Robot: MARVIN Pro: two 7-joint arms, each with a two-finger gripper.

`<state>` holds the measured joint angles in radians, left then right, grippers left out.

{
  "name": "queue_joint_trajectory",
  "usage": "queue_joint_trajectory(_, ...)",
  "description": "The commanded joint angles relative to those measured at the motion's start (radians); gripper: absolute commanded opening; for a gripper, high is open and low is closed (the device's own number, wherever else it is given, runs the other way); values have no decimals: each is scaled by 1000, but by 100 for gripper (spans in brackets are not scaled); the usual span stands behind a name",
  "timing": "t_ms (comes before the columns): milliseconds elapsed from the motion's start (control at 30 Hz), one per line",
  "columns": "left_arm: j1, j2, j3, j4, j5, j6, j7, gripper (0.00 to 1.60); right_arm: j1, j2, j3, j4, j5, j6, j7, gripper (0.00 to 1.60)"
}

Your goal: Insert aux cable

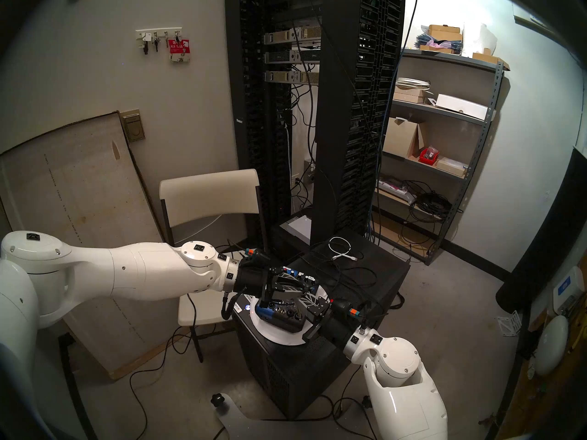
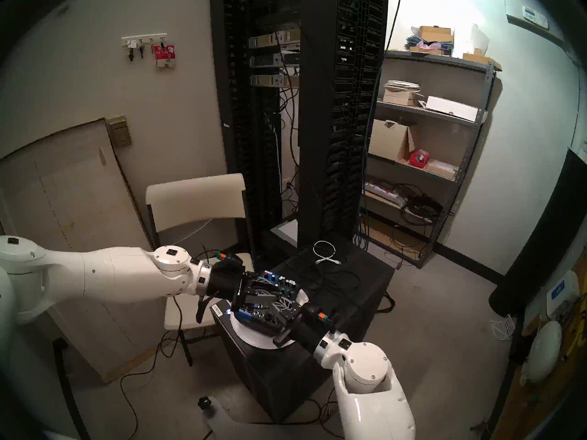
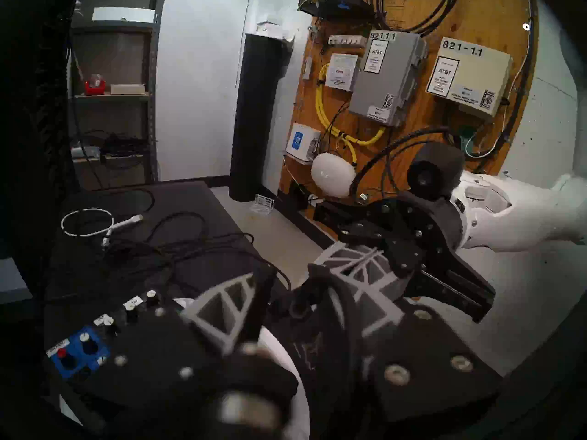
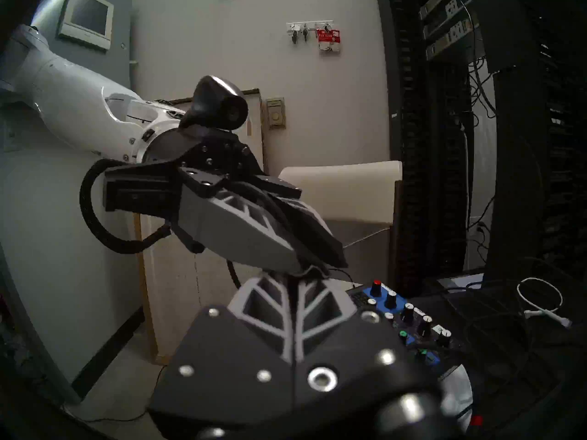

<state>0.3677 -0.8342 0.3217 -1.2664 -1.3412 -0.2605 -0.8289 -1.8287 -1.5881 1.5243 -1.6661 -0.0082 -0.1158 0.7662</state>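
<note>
A small black and blue audio mixer (image 1: 282, 315) sits on a white round plate (image 1: 279, 337) on a black cabinet. My two grippers meet tip to tip just above it. My left gripper (image 3: 292, 280) is open and closing, its fingers bent around a dark plug, the end of the aux cable (image 3: 298, 302). My right gripper (image 4: 295, 276) has its fingers pressed together under the left gripper's tips (image 4: 320, 263), with a dark strip between them. A thin black cable (image 4: 344, 276) leaves that spot to the right. The plug's silver pin is hidden.
Loose black cable (image 3: 178, 239) and a white coiled cable (image 1: 341, 247) lie on the cabinet top (image 1: 374, 271) behind the mixer. A beige folding chair (image 1: 209, 195) stands left of the cabinet, a tall black server rack (image 1: 317, 112) behind it, and metal shelves (image 1: 444, 112) at the right.
</note>
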Motion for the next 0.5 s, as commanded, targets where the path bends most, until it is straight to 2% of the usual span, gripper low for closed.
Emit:
queue_joint_trajectory(0, -6, 10, -9, -8, -6, -6, 2, 54, 21, -5, -4, -29, 7, -3, 3, 0)
queue_joint_trajectory(100, -6, 13, -8, -10, -7, -7, 1, 50, 22, -4, -5, -27, 7, -4, 0, 0)
queue_joint_trajectory(167, -7, 15, -7, -12, -6, -7, 1, 40, 24, -4, -5, -26, 6, -4, 0, 0)
queue_joint_trajectory(200, -7, 16, -7, -13, -6, -7, 1, 19, 25, -4, -5, -25, 6, -4, -1, 0)
queue_joint_trajectory(267, -7, 18, -6, -14, -5, -10, 1, 0, 28, -5, -6, -22, 6, -6, -1, 0)
queue_joint_trajectory(467, -8, 21, -2, -19, 11, -25, 8, 0, 34, -4, -10, -19, 6, -5, 3, 0)
